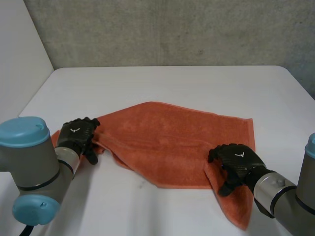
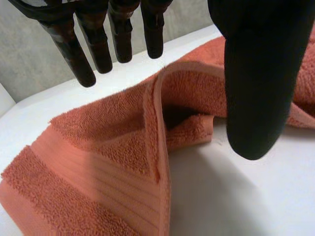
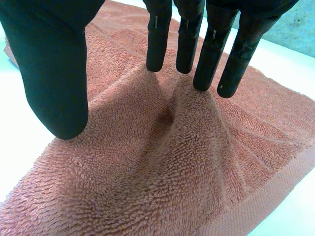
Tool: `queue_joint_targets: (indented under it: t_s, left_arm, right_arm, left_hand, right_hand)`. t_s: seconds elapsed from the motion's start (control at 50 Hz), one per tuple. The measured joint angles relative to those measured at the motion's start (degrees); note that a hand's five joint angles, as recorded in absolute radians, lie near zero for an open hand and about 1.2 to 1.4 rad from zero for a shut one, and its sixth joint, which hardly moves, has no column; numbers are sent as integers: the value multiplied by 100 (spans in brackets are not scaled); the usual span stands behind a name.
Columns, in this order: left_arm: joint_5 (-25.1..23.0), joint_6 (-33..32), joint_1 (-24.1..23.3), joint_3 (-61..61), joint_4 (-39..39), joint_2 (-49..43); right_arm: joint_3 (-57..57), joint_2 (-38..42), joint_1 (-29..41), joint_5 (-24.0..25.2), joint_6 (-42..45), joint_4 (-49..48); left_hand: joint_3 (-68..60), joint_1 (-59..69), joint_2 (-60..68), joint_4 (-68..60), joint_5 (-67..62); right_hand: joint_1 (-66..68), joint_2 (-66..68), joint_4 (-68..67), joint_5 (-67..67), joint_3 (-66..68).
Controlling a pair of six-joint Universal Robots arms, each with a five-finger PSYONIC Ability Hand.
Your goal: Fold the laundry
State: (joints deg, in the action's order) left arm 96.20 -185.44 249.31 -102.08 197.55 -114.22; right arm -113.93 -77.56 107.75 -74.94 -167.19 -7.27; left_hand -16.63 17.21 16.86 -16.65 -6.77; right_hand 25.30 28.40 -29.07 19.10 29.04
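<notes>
Cloth: I see one orange towel [image 1: 172,142] lying mostly flat across the middle of the white bench [image 1: 172,83]. It sits askew, with its long side running left to right.
Left end of cloth: it is bunched and turned over on itself. A hemmed edge stands up in a fold there.
Near right corner of cloth: it trails toward the near edge of the bench, beside the right arm.
Left side: my left robot hand [image 1: 76,135] is at the towel's left end. In its wrist view the fingers [image 2: 81,59] are straight and set well apart from the thumb. They are poised over the fold and hold nothing. I cannot tell whether they touch the cloth.
Right side: my right robot hand [image 1: 236,160] is on the towel's near right part, close to its right edge. Its straight fingertips [image 3: 158,54] press into the pile, where a ridge of cloth rises. The thumb stays apart, so there is no pinch.
Backdrop: a grey wall [image 1: 172,29] stands behind the far edge.
</notes>
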Motion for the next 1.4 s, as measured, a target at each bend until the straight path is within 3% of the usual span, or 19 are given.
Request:
queue_joint_targets:
  t_s: [0.1, 0.16, 0.24, 0.26, 0.3, 0.36, 0.4, 0.48, 0.64, 0.9, 0.96, 1.0, 1.02, 1.04, 1.14, 1.26, 1.4]
  left_arm:
    - [6, 0, 34, 36, 57, -139]
    - [19, -2, 59, 51, 160, -204]
    - [34, -8, 81, 55, 309, -237]
    - [39, -12, 89, 55, 365, -242]
    - [46, -21, 104, 52, 456, -247]
    - [51, -31, 113, 50, 525, -246]
    - [54, -41, 119, 45, 579, -245]
    - [57, -50, 126, 29, 637, -237]
    - [70, -54, 173, -41, 666, -126]
    - [82, -53, 208, -185, 636, 197]
    - [83, -53, 209, -199, 631, 232]
    - [83, -53, 209, -204, 628, 249]
    - [83, -53, 209, -206, 626, 257]
    - [83, -53, 208, -207, 624, 268]
    - [82, -55, 205, -208, 606, 360]
    - [59, -67, 202, -215, 380, 810]
    - [0, -65, 205, -206, -337, 1727]
  right_arm:
    - [-8, 3, 8, -3, 2, -2]
    - [-12, 4, 9, -3, 3, -3]
    - [-11, 5, 5, -4, 3, -3]
    - [-11, 5, 2, -4, 3, -3]
    - [-9, 5, -2, -6, 6, -3]
    - [-6, 4, -1, -7, 8, -3]
    - [0, 0, -1, -19, 14, -2]
    - [10, 2, 3, -82, 45, 4]
    - [8, 61, 8, -402, 209, -33]
    - [-7, 367, 21, -424, 131, -231]
    - [-3, 394, 44, -417, 124, -237]
    - [0, 402, 61, -416, 124, -251]
    - [0, 403, 65, -416, 123, -258]
    - [1, 405, 68, -415, 123, -278]
    - [20, 370, 44, -404, 130, -435]
    - [244, -201, -46, -366, 198, -524]
    - [876, -1010, -529, -166, 296, 165]
  left_hand:
    - [-573, 542, 552, -574, -575]
    - [-1871, 1910, 1909, -1873, -1863]
    - [-1871, 1910, 1909, -1873, -1863]
    - [-2857, 2819, 2849, -2856, -2839]
    - [-3453, 3407, 3432, -3425, -3410]
    - [-3453, 3407, 3432, -3425, -3410]
    - [-4458, 4432, 4439, -4462, -4433]
    - [-5048, 4845, 5034, -5048, -4977]
    - [-5269, 4968, 5255, -5273, -5155]
    - [-5298, 4986, 5287, -5307, -5182]
    - [-5298, 4986, 5288, -5307, -5182]
    - [-5298, 4986, 5288, -5307, -5182]
    - [-5298, 4986, 5288, -5307, -5182]
    - [-5298, 4986, 5289, -5307, -5182]
    - [-5298, 4987, 5289, -5307, -5182]
    - [-5298, 4987, 5289, -5308, -5182]
    - [-5300, 4988, 5290, -5309, -5182]
  right_hand:
    - [1, 0, 0, 13, 0]
    - [3, 0, -1, 29, 0]
    - [21, 0, -10, 61, 17]
    - [21, 0, -29, 66, 33]
    - [21, 2, -67, 78, 78]
    - [21, 2, -87, 81, 98]
    - [21, 2, -114, 84, 119]
    - [20, 2, -111, 81, 109]
    - [0, 2, -102, 63, 104]
    - [41, 42, -132, 68, 139]
    - [437, 666, -511, 428, 609]
    - [2112, 2720, -2571, 2432, 2566]
    - [2112, 2720, -2571, 2432, 2566]
    - [2722, 3533, -3487, 3318, 3433]
    - [2853, 3815, -3904, 3615, 3826]
    - [2853, 3815, -3909, 3621, 3839]
    - [2853, 3815, -3909, 3642, 3861]
